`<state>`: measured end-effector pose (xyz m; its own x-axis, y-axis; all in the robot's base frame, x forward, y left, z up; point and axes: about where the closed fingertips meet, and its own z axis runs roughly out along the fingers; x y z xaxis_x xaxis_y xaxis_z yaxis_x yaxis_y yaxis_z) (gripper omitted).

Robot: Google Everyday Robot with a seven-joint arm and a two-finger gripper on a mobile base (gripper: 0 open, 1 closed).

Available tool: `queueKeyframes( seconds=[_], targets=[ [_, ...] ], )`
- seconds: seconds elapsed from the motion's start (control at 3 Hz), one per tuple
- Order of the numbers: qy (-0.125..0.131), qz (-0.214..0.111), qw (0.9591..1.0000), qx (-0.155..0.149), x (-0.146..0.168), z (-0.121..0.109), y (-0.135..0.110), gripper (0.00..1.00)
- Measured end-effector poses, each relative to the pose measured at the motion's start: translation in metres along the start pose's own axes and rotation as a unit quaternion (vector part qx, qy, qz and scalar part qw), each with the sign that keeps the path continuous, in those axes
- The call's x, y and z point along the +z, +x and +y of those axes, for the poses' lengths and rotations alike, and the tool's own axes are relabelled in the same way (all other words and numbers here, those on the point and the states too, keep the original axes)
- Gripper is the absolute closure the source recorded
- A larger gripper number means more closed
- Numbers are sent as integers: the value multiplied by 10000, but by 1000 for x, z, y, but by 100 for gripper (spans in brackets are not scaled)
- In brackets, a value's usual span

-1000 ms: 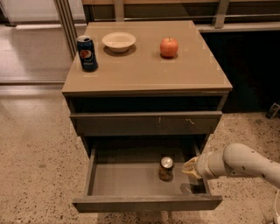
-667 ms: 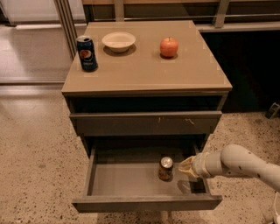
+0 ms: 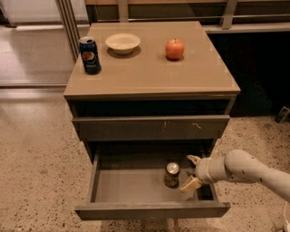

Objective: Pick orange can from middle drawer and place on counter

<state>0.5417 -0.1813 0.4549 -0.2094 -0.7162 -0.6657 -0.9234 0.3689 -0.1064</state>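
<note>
A speckled beige floor (image 3: 36, 154) spreads below pale posts (image 3: 229, 12) and a dark recess (image 3: 260, 72).

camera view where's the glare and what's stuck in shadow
Camera view: faint sheen on the counter near its right edge; black shadow beneath it; the orange can sits dim in the middle drawer, top catching light; the gripper, just right of it, looks pale.

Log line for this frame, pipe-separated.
phase: reach | tool: open, inside grey middle drawer, right of small orange-brown can | can: upright, not gripped | glossy tan counter: can not placed
</note>
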Motion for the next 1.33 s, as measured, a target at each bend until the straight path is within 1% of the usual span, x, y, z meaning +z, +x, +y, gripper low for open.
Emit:
queueKeyframes(
  seconds=[0.67, 1.0, 1.33],
  targets=[
    [-280, -223, 9993, -118, 36, -3, -10, 12],
    [-448, -273, 9984, -210, 57, -5, -14, 10],
    [-449, -276, 9984, -209, 58, -5, -14, 29]
  ],
)
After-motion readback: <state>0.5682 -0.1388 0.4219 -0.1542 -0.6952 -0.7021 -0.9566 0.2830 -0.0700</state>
